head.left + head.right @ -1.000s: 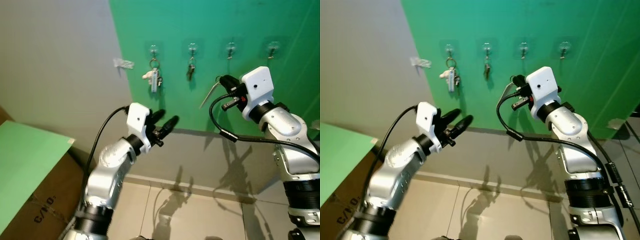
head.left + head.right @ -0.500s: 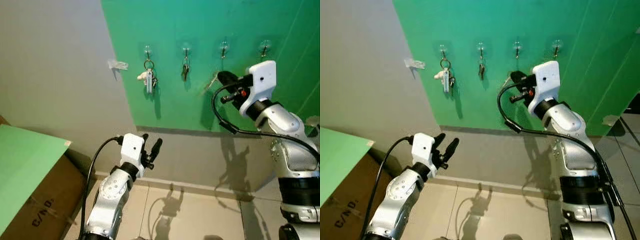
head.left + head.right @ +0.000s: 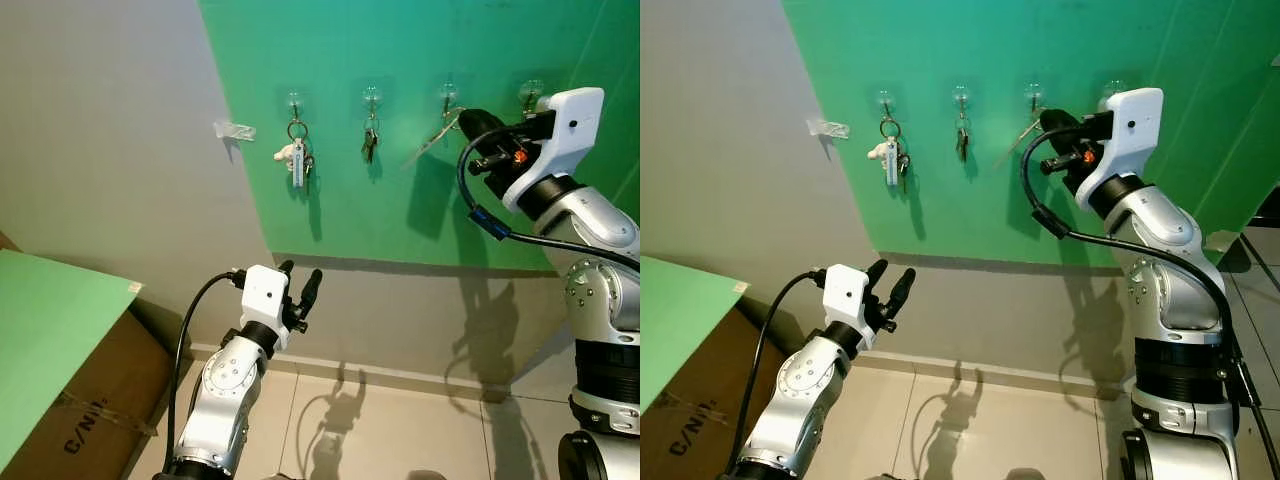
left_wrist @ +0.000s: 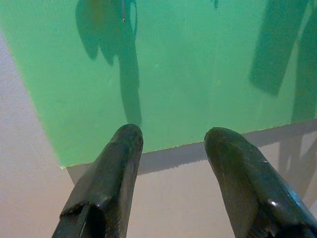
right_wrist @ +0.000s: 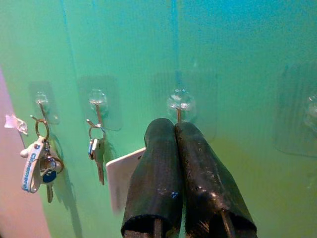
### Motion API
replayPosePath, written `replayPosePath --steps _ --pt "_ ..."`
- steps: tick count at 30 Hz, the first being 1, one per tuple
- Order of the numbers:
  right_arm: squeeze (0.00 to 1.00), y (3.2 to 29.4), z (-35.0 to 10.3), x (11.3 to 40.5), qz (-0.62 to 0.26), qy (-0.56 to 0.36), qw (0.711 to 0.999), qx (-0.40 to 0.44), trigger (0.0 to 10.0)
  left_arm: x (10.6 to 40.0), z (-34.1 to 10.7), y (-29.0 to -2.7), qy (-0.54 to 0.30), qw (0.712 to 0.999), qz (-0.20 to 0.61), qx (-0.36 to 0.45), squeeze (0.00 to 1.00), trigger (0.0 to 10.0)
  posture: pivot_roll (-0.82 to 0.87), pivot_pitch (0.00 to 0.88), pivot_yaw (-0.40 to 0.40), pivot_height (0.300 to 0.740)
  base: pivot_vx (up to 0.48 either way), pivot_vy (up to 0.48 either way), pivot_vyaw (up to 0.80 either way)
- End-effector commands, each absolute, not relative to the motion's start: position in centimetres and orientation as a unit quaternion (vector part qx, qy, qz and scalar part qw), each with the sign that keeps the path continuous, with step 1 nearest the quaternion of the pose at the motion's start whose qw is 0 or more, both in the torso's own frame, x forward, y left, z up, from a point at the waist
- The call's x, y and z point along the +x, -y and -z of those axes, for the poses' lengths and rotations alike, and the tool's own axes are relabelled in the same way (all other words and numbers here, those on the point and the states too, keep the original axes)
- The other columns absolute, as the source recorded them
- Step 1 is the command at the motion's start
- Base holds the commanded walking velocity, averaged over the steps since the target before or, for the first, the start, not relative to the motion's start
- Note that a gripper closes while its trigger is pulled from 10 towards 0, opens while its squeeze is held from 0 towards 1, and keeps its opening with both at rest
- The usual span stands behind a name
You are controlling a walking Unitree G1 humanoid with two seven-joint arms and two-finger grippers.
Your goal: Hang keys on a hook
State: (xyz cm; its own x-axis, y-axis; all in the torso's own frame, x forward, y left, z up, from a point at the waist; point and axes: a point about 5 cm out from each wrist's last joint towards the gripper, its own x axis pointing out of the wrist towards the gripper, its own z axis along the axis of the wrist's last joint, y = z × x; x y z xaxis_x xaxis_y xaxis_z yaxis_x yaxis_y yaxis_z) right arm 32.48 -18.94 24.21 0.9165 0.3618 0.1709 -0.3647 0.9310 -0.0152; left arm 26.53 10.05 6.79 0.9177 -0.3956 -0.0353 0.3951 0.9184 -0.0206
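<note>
Right gripper, fingers pressed together on a white tag, sits just below the third hook; left gripper hangs spread apart, low

The right gripper is being held raised on its bent arm, fingers pressed together. The left gripper is being kept low, fingers spread.

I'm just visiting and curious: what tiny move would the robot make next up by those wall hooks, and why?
Probably ease the right pincer up and forward to the third hook. It is shut on a white tag just below that bare hook; two hooks beside it already carry keys.
</note>
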Motion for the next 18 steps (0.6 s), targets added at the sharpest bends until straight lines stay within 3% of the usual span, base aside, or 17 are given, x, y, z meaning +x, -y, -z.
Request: replayPosePath --steps 1,18 --pt "0.0 18.5 -24.1 32.7 -0.19 0.079 0.978 0.032 0.0 26.9 -6.9 -9.9 -0.015 0.979 0.202 0.004 0.0 10.0 -0.26 0.0 0.132 0.74 0.0 0.0 0.0" --pt "0.0 17.1 -23.6 33.4 -0.211 0.063 0.974 0.05 0.0 27.2 -7.3 -9.7 -0.003 0.978 0.209 0.009 0.0 10.0 -0.26 0.0 0.125 0.74 0.0 0.0 0.0"
